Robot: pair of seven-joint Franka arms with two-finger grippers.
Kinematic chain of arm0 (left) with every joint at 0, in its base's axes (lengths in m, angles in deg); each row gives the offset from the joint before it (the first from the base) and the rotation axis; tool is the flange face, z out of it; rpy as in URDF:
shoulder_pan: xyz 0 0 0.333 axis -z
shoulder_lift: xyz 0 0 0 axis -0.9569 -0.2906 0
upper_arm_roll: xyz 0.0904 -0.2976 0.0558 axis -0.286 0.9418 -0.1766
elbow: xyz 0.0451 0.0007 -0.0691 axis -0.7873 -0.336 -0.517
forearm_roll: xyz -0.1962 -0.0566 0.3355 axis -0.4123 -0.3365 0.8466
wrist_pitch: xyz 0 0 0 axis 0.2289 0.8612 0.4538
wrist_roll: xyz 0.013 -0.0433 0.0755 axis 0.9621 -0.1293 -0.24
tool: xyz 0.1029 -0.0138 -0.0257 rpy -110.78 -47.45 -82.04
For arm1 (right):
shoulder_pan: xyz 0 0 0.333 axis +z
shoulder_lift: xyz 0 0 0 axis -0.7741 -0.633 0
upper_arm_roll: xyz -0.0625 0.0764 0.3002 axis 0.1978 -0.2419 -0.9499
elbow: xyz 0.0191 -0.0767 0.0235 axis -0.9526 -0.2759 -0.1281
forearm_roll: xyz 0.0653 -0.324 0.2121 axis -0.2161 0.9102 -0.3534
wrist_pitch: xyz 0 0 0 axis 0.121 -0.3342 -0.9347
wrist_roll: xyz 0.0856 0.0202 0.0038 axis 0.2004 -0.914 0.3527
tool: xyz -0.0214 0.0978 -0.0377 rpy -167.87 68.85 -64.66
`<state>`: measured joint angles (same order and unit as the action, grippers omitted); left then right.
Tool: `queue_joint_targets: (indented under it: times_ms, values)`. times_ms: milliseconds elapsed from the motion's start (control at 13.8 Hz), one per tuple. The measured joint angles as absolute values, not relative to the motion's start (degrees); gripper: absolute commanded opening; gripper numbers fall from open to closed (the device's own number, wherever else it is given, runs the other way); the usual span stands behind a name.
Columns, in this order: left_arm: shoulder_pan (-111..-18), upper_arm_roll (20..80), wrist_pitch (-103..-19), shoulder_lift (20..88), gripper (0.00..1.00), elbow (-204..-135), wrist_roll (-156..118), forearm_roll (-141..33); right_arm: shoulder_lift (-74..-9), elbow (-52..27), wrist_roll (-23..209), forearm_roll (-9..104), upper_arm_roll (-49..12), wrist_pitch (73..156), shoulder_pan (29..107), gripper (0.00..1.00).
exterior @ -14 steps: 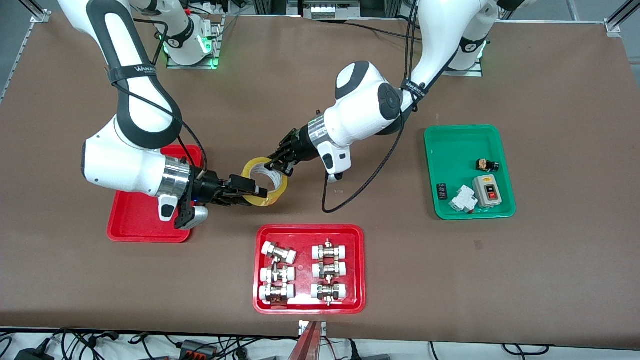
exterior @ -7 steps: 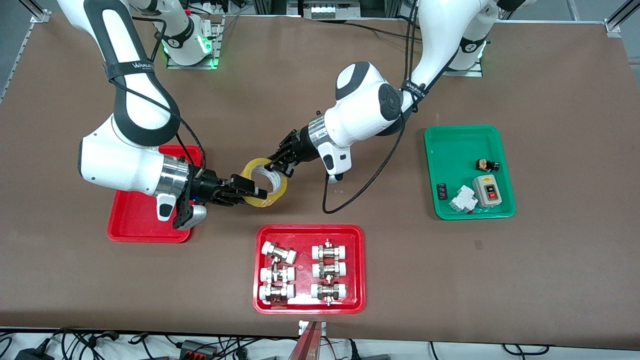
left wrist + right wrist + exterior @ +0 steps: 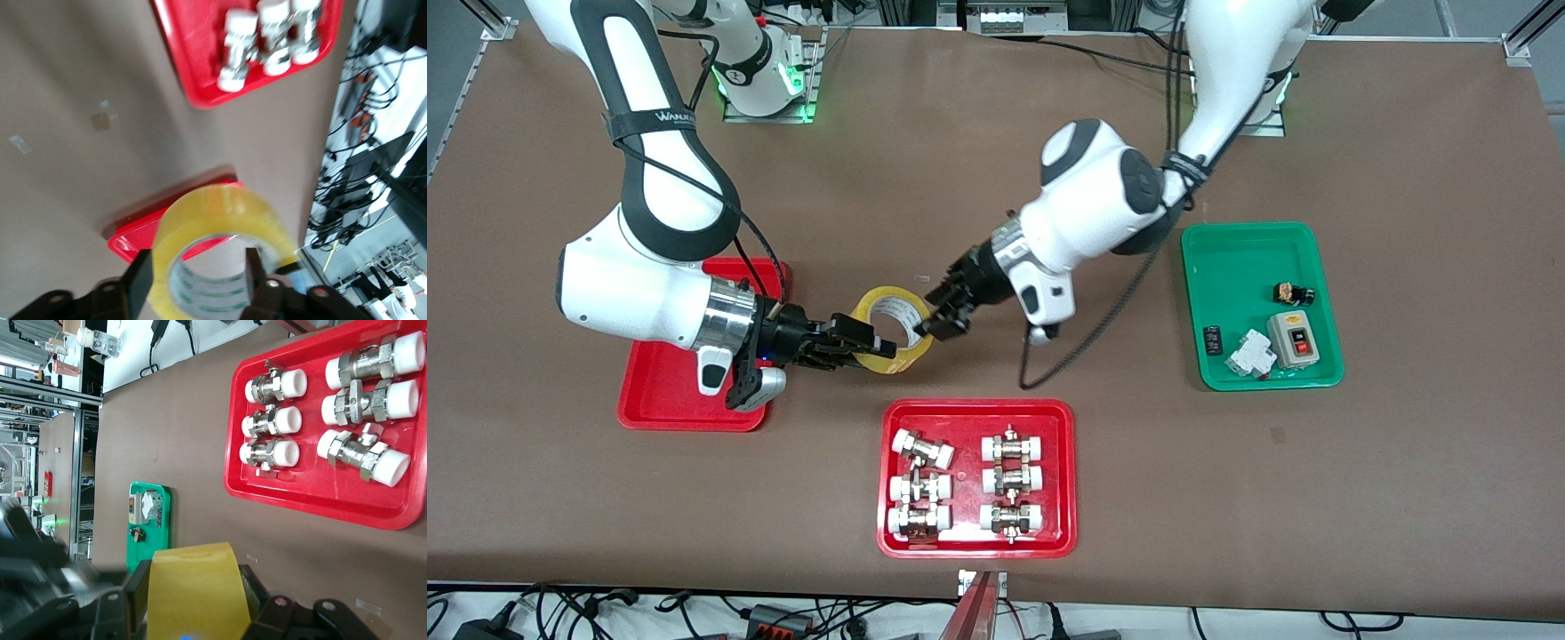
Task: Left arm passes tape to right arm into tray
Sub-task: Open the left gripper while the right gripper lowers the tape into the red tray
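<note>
Your right gripper [image 3: 867,342] is pinching the tape [image 3: 882,300], one finger on each flat side of the roll. The roll hangs over bare bench [image 3: 996,178], between the plain red tray [image 3: 663,400] and the red tray of metal fittings [image 3: 969,413]. Its hole is tilted up toward the front camera, so its axis is neither upright nor level.

Your left gripper [image 3: 943,313] is at the roll's edge on the side toward the left arm's end of the bench. Its fingers look spread. In the left wrist view, the two fingertips [image 3: 138,283] stand well apart with the tape [image 3: 213,207] showing between and past them. From the front view alone you cannot tell whether a fingertip is touching the rim.

What the next move turns on is that the plain tray lies from the tape toward the right arm's end of the bench, partly under that arm's own wrist. So the right arm is clearly the nearer one, and you will probably want to draw back along the forearm's line and lower.

The left wrist view shows the plain tray [image 3: 127,240] directly past the roll, which confirms the direction. The right wrist view looks the opposite way. It shows the tape's yellow band [image 3: 193,593] filling the gap between the fingers, then the fittings tray [image 3: 313,503] and the green tray [image 3: 160,497], but not the target tray.
</note>
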<state>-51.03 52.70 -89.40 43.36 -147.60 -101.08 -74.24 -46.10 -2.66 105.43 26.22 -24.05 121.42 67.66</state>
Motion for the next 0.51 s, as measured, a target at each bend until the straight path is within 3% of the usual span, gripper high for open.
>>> queue_joint_targets:
  times_ms: [217,506]
  values:
    - [-58.63,52.66,-73.65,48.34,1.00,-146.28,-95.31,-74.02,-46.11,-2.61,105.86,27.41,-23.50,116.48,64.02,0.00]
    - [-72.00,52.46,-49.94,54.85,1.00,-145.73,-82.45,-74.01,-48.19,-3.18,117.64,31.96,-22.84,100.50,50.28,0.00]
